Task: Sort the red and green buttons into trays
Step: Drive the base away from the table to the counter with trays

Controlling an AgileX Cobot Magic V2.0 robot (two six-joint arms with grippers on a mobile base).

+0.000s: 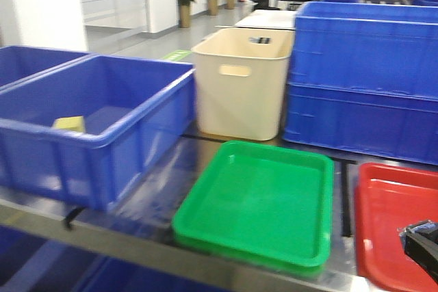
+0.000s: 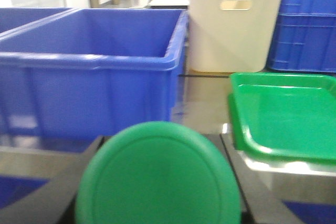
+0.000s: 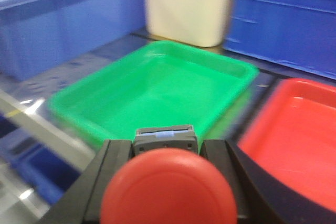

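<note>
My left gripper (image 2: 160, 153) is shut on the green button (image 2: 157, 177). Its round green cap fills the lower left wrist view between the dark fingers (image 2: 79, 174). The green tray (image 2: 283, 119) lies just ahead to the right. My right gripper (image 3: 166, 148) is shut on the red button (image 3: 168, 190), whose grey body sits between the fingers (image 3: 113, 161). It is near the front edge between the green tray (image 3: 152, 85) and the red tray (image 3: 294, 135). In the front view, both the green tray (image 1: 253, 203) and the red tray (image 1: 390, 217) hold nothing. The right gripper (image 1: 421, 244) hangs in front of the gap between the two trays.
A deep blue crate (image 1: 102, 121) with a yellow item (image 1: 69, 124) inside stands at the left. A cream tub (image 1: 239, 87) stands behind the green tray. Stacked blue crates (image 1: 363, 87) stand at the back right. The metal table edge (image 1: 116, 237) runs along the front.
</note>
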